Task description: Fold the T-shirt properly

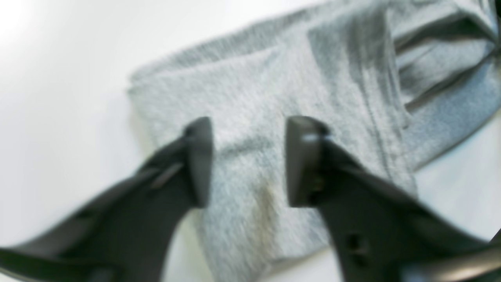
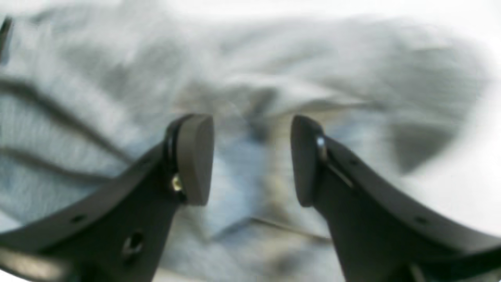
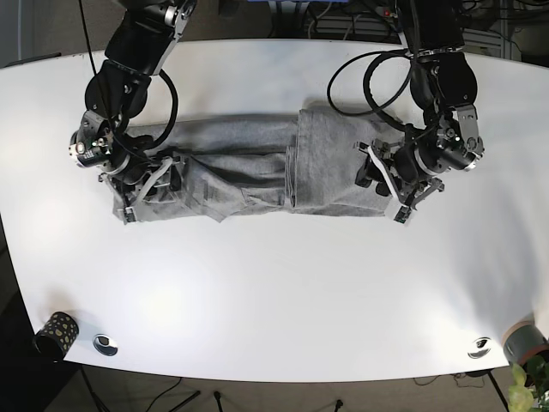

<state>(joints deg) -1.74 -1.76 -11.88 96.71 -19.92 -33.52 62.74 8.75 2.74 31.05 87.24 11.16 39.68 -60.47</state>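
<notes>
The shirt lies mid-table as a long band, one end already folded inward. Left gripper and right gripper hover at opposite ends, jaws apart, empty, seemingly poised to grasp.

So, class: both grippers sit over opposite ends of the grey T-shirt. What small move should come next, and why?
Probably lower the left gripper and the right gripper onto the T-shirt and close. Both are open, with cloth showing between the fingertips, nothing pinched. The shirt lies as a long band on the table, one end already folded over, the other end rumpled.
</notes>
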